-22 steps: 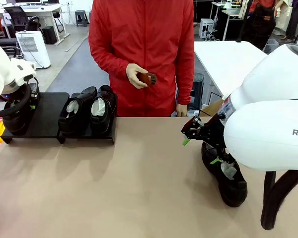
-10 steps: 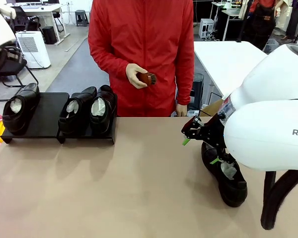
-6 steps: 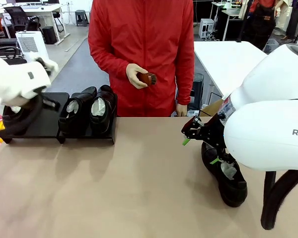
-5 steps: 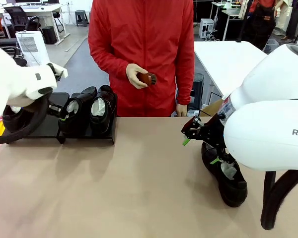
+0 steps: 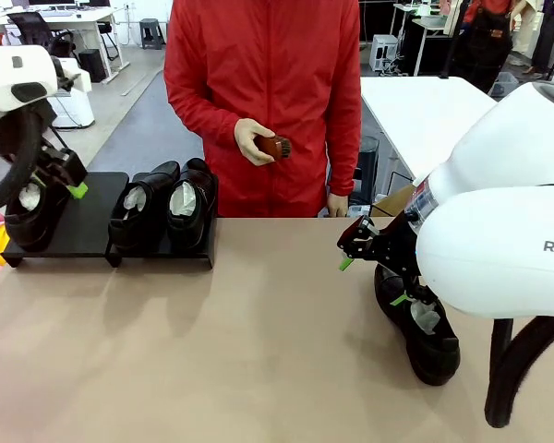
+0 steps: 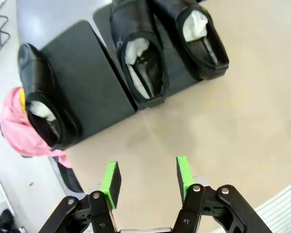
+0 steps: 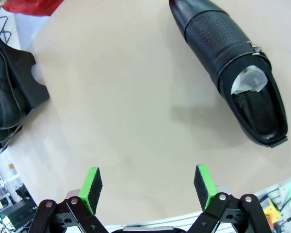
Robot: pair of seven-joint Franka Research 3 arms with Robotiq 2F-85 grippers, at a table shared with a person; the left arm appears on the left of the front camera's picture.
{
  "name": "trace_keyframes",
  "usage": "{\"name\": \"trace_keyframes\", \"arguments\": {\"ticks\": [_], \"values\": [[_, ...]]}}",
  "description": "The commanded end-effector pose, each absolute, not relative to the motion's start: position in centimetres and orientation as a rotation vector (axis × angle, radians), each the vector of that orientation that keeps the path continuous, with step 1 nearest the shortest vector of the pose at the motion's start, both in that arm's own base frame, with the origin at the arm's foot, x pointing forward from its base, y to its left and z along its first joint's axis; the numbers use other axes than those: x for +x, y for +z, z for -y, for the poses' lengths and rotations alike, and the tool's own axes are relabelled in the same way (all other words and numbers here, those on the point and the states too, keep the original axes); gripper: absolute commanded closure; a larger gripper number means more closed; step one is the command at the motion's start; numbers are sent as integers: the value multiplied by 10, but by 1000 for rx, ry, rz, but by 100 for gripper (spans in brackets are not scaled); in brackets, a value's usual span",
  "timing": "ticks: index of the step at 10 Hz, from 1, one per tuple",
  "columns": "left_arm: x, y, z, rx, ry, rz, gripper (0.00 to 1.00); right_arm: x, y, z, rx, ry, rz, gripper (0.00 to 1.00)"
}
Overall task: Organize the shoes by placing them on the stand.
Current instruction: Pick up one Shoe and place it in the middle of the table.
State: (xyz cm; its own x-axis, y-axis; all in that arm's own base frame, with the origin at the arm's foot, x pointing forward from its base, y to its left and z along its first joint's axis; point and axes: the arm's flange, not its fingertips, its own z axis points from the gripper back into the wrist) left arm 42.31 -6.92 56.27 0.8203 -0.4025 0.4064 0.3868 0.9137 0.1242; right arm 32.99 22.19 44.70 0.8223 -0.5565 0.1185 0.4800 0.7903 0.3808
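Three glossy black shoes with white paper stuffing rest on the black stand [image 5: 90, 224]: one at its far left [image 5: 32, 210], two side by side on the right panel [image 5: 143, 214] [image 5: 190, 205]. My left gripper [image 5: 66, 180] hovers over the left panel, open and holding nothing; its wrist view looks down past the gripper [image 6: 147, 175] at the stand [image 6: 82, 82] and the shoes [image 6: 46, 99] [image 6: 138, 63] [image 6: 200, 34]. Another shoe [image 5: 427, 334] lies on the table at the right. My right gripper [image 5: 374, 272] hangs open just above it, and the wrist view shows this gripper [image 7: 147, 182] short of the shoe [image 7: 233, 68].
A person in a red jacket stands at the far side with a small brown brush [image 5: 275, 146] in one hand. A pink and yellow cloth [image 6: 24, 138] lies off the table's left edge. The beige table [image 5: 258, 341] stretches between stand and loose shoe.
My left arm swung down from the upper left, swept in front of the stand, and now hangs over its left panel. The shoes, person and right arm have not moved.
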Motion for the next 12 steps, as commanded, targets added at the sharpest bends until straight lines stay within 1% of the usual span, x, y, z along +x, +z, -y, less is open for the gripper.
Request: {"name": "trace_keyframes", "arguments": {"ticks": [1,2,3,4,6,7,9,12], "values": [[437,542,82,-52,-419,342,39,330,447,-222,346,-563,230,0],[442,532,85,-86,-437,304,39,334,439,-223,264,-500,232,0],[449,527,83,-71,-406,301,39,343,430,-217,153,-465,307,0],[432,532,83,-36,-410,347,39,345,432,-210,113,-430,306,0],[432,532,83,-36,-410,347,39,345,443,-193,70,-225,292,0],[432,532,83,-36,-410,347,39,352,445,-182,87,-120,245,0],[432,532,83,-36,-410,347,39,370,434,-168,65,-41,119,0],[432,532,83,-36,-410,347,39,384,411,-169,48,46,14,0]]}}
